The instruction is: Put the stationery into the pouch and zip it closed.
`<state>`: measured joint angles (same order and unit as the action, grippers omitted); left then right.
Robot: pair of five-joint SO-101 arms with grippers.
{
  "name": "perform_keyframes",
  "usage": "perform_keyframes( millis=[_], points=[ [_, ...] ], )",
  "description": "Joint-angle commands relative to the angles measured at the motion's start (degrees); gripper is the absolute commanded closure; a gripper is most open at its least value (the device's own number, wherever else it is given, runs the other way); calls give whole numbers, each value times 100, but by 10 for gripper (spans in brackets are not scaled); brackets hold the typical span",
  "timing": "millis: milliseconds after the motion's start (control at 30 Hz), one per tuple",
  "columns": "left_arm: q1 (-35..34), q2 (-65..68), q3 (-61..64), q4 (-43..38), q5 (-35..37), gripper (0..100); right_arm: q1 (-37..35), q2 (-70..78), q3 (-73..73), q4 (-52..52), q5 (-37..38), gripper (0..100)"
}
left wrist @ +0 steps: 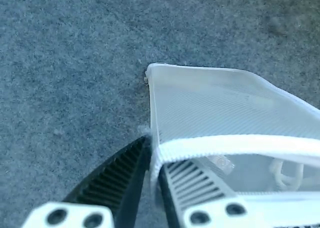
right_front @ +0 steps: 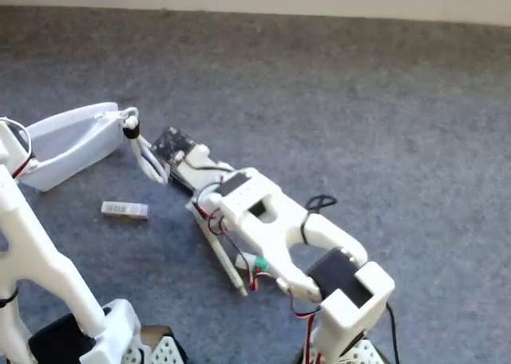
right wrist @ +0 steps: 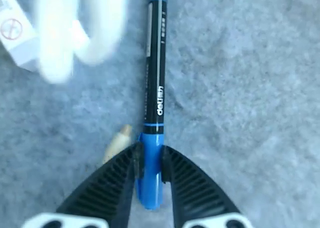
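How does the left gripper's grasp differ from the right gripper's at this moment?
The left gripper pinches the thin edge of the white mesh pouch; the right gripper clamps a blue-and-black pen by one end. The pouch is wide and translucent, the pen slim and opaque. Both have jaws shut on a thing.

The left arm (right_front: 36, 244) is built of smooth white plastic links. It has a black motor block (right_front: 57, 338) at its foot beside a white perforated base plate (right_front: 164, 350), and thin red and black wires (right_front: 21, 164) near its upper joint. The right arm (right_front: 271, 220) has the same white shells, with black servo housings (right_front: 339, 270), a looped black cable (right_front: 321, 201), red wires (right_front: 302, 308) and a bare dark circuit board (right_front: 172, 144) at the wrist. The right gripper (right wrist: 150, 150) has black ribbed fingers (right wrist: 112, 183) on white mounts (right wrist: 67, 220). The left gripper (left wrist: 150, 144) shows a black ribbed finger and white mounts with dark round screw holes (left wrist: 56, 216).
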<state>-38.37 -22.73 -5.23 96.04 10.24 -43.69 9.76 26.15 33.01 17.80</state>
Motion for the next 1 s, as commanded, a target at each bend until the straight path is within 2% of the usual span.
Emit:
perform_keyframes(
  millis=[0,433,867,967],
  points=[
    [-13,-22,-22,-132,18,993,330,-646,-338,646,44,994],
    [-4,-22,-22,-132,18,993,989,-2624,532,2185,44,994],
    [4,-22,101,-141,26,993,1903,-3495,1763,2264,70,988],
    [4,-22,101,-141,26,993,1938,-3495,1763,2492,70,932]
  ],
)
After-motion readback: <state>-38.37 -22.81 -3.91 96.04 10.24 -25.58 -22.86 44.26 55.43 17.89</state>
